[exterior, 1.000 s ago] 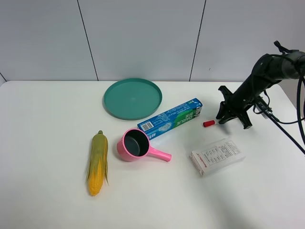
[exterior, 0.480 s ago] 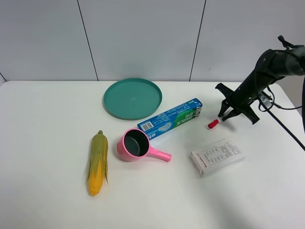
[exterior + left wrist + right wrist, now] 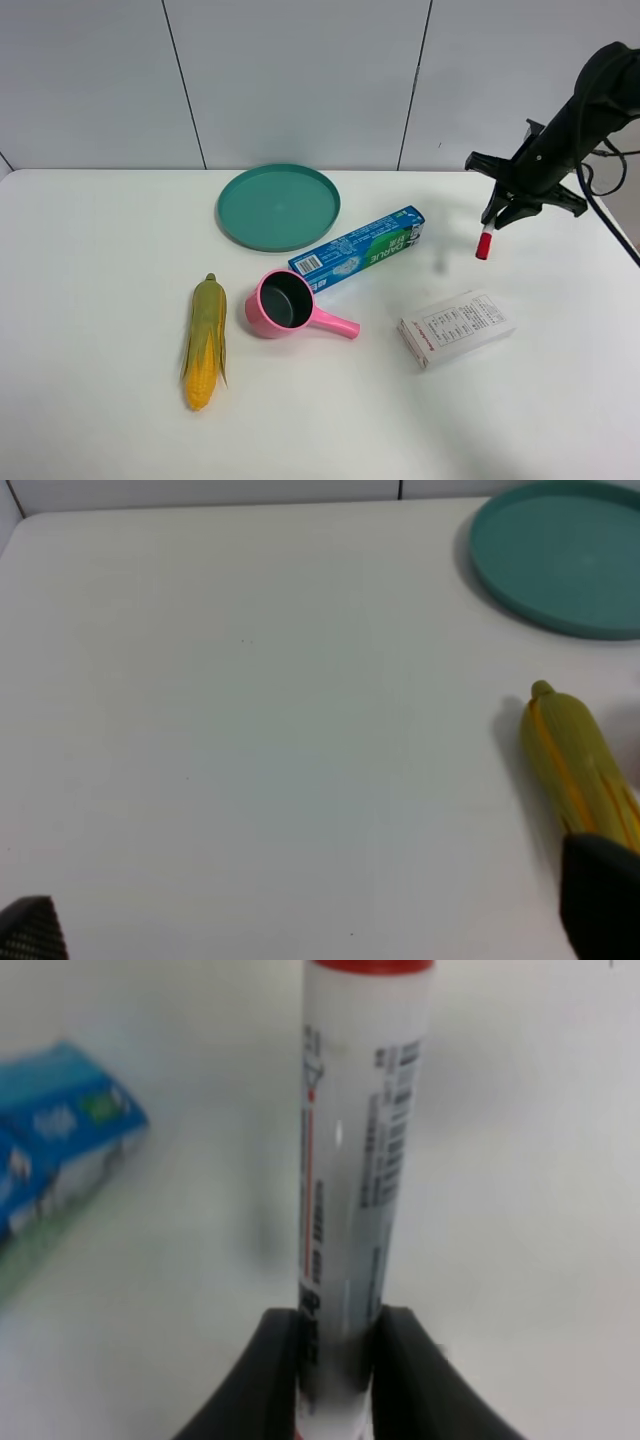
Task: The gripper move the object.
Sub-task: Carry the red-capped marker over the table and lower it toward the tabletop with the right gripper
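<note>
Right gripper [image 3: 499, 212] closed firmly on the white marker pen [image 3: 345, 1160] near its capped end, red cap hanging down above the table [image 3: 100, 300]; carry slowly, steering clear of the toothpaste box [image 3: 357, 249].

- the marker pen [image 3: 484, 243]: slim white barrel, small printed text plus a thin red line running down its length, red at the ends
- pose: hanging close to upright, tilted a bit, with a red end pointing down; it's up in the air at the far right side of the high camera's view
- the right gripper [image 3: 497, 218]: black, dark fingers [image 3: 275, 1360] pinched on either side of the barrel near one end, so most of the pen sticks out past them
</note>
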